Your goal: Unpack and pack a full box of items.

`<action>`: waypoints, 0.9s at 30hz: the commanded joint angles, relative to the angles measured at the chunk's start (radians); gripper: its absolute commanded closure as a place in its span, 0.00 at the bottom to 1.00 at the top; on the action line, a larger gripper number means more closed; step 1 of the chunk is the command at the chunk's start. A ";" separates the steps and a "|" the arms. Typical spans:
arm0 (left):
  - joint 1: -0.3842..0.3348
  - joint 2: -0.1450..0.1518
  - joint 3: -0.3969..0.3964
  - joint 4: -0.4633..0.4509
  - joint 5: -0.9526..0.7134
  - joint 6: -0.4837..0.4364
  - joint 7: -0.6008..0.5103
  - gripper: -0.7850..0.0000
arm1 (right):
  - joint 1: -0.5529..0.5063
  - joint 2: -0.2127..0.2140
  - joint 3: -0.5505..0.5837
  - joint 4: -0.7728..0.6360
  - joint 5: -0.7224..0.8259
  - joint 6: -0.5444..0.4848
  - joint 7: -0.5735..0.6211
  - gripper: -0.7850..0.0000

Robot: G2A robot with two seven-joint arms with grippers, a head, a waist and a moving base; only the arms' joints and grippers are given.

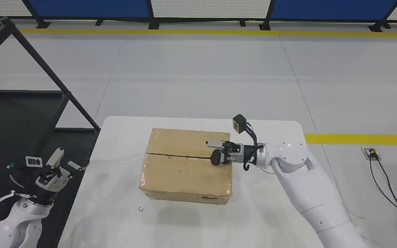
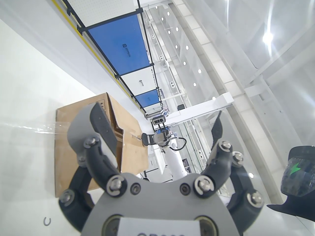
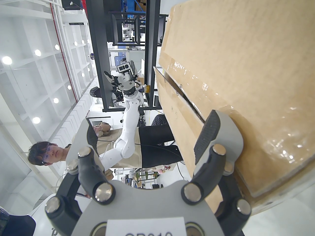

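I see the closed brown cardboard box [image 1: 186,164] in the middle of the white table [image 1: 124,186]. The right gripper [image 3: 150,119] is spread wide at its taped seam (one finger [image 3: 216,133] lies on the cardboard). The left gripper [image 2: 157,119], also wide and holding nothing, hangs off the table's left side.

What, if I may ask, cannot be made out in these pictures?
Top view: contents of the box, hidden by its closed flaps.
Top view: small curved thing on the table, too small to identify.
Right wrist view: part of the box's near end, cut off by the edge.
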 commanded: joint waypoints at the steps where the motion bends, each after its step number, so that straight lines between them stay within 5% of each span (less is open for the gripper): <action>1: 0.008 -0.002 0.010 -0.014 0.036 0.011 0.019 0.00 | 0.000 0.000 0.000 0.000 0.000 0.000 0.000 0.00; 10: 0.052 -0.030 0.132 -0.020 0.136 0.054 0.136 0.00 | 0.000 0.000 0.000 0.000 0.000 0.000 0.000 0.00; 17: 0.001 -0.051 0.237 0.061 0.083 0.176 0.083 0.00 | 0.000 0.000 0.000 0.000 0.000 0.000 0.000 0.00; 27: -0.013 -0.052 0.239 0.075 0.077 0.189 0.080 0.00 | 0.000 0.000 0.000 0.000 0.000 0.000 0.000 0.00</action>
